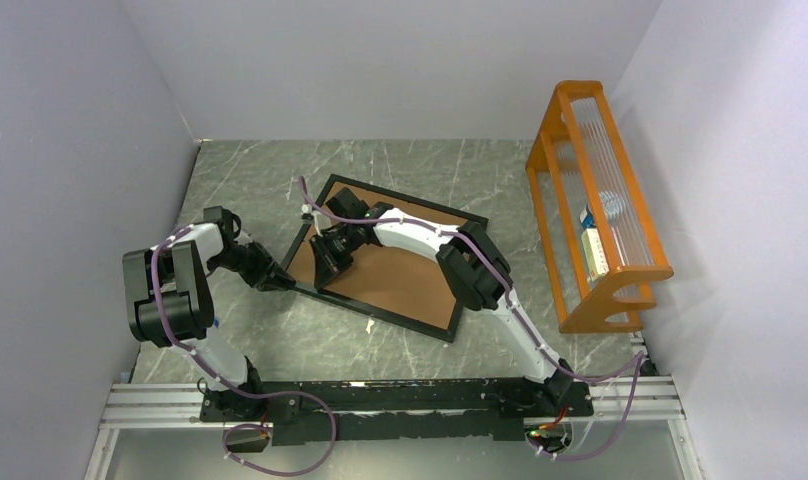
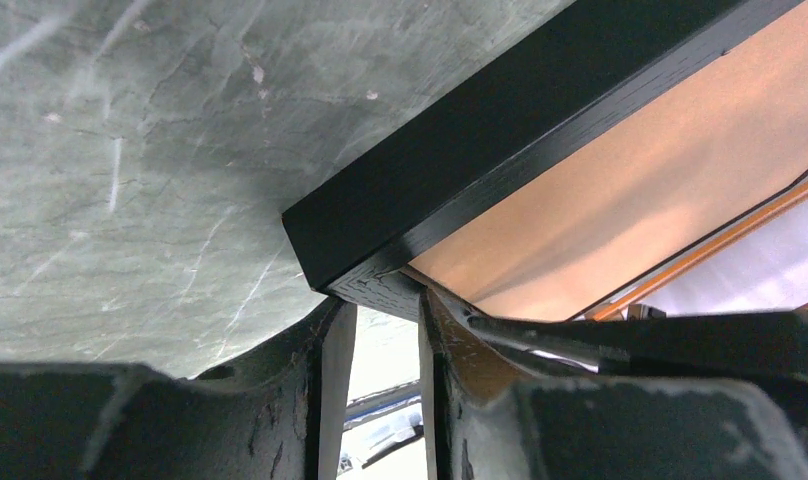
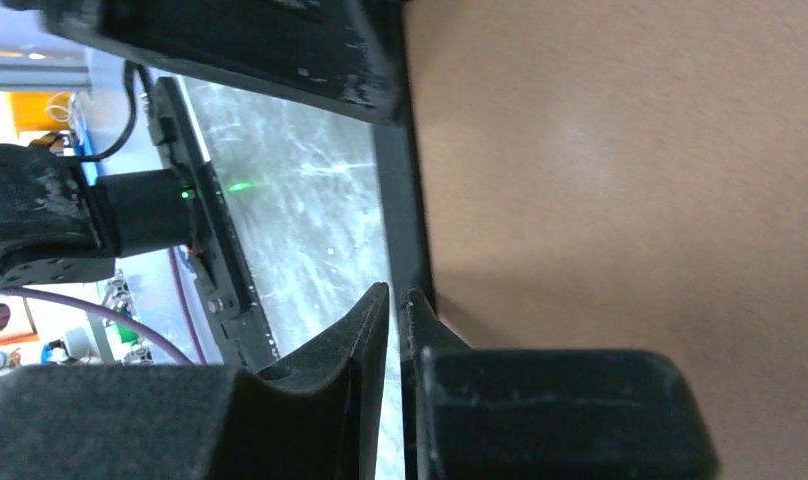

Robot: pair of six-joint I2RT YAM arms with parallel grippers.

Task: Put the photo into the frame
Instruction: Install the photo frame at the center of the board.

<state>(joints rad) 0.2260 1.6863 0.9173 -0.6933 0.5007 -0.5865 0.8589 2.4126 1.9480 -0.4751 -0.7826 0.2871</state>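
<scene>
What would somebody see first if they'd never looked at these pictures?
Probably the large thin black rectangular picture frame, lying askew on the grey marbled table with a plain brown backing board filling it. The left arm has its jaws pinching the frame's near-left corner, while the right arm reaches over the board. A bright orange wooden rack stands by the right wall.

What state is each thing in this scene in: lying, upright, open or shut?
frame: lying back up.
board: lying inside the frame.
left claw: closed on the frame's corner.
right claw: nearly shut, tips at the frame's rail.
rack: upright.
</scene>
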